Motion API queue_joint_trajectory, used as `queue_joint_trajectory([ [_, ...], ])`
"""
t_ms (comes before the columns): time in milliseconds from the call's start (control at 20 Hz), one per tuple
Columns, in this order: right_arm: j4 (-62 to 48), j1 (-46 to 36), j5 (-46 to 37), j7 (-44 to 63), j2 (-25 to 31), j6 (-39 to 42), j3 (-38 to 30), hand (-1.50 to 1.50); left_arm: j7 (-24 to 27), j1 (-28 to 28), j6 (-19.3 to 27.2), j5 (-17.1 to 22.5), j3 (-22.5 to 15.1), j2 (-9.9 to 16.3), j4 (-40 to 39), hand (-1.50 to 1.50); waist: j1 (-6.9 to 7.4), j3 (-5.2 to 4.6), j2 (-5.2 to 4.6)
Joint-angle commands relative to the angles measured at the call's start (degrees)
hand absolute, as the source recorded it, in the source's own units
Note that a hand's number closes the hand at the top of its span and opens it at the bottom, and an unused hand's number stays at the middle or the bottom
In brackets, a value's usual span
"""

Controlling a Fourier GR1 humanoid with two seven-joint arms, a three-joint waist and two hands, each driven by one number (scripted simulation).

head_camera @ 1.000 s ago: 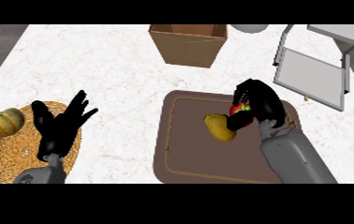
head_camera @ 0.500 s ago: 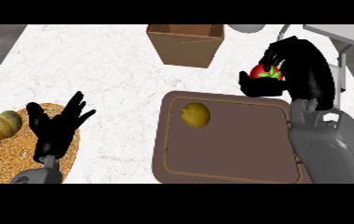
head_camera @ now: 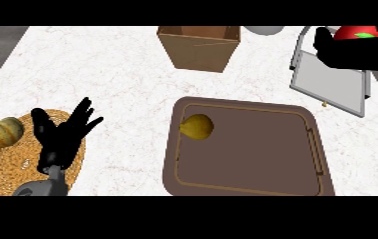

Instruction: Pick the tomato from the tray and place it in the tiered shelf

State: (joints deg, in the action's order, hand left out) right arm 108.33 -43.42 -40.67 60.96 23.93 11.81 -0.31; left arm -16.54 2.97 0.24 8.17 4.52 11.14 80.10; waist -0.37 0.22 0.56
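A brown open box (head_camera: 199, 47) stands upright near the far edge of the white marbled surface (head_camera: 103, 78). To its right, at the top edge, a pale grey rounded object (head_camera: 264, 30) shows only in part. At the left, a round woven mat (head_camera: 26, 163) lies flat, with a small tan and green gourd (head_camera: 9, 131) resting at its left rim.

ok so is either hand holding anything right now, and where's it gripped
The right hand holds the tomato, fingers curled round its lower side, over the tiered shelf. The left hand is open and holds nothing.
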Motion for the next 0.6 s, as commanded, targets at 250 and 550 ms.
queue_joint_trajectory([
  [250,-11.8,-13.6,5.4,2.8,10.3,8.3,-12.5,1.5,0.3,-3.7,0.4,-1.7,-2.6,-2.5,0.4,0.0,0.86,-0.28,-0.43],
  [550,-25.6,-17.1,5.1,-6.8,15.4,6.1,-15.8,1.5,-2.5,-0.2,-3.3,2.1,1.8,2.0,-1.2,0.0,1.1,-0.25,-0.67],
])
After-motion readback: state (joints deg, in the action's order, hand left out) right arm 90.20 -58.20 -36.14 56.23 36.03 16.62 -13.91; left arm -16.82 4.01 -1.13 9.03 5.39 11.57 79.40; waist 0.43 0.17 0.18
